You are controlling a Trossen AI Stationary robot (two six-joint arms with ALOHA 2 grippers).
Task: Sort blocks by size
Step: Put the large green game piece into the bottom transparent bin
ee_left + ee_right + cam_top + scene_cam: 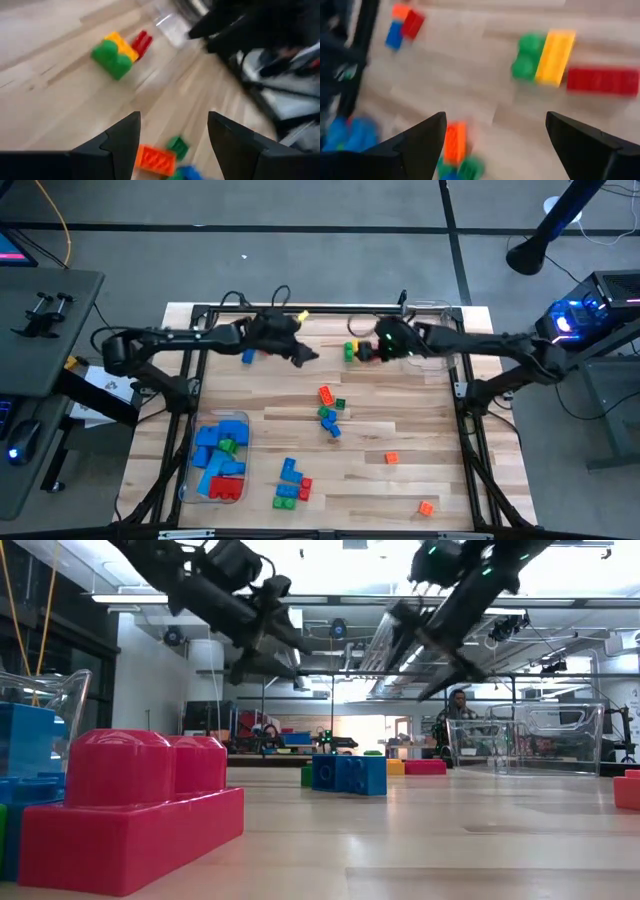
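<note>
Left claw (pixel 305 356) raised, jaws apart, empty, right claw (pixel 385 346) raised, jaws wide, empty

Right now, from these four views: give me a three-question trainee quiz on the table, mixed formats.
1. True or false: the left hand is gripping a block.
2. Multiple choice: the clear tub at the table's near-left corner mostly holds blocks of which colour? A) yellow B) blue C) orange
3. Fill in: next to the right hand, a green, a yellow and a ____ block lie side by side.

Key
1. False. In its wrist view the fingers stand apart with nothing gripped between them.
2. B, plus some red and a bit of green.
3. Red.
</note>
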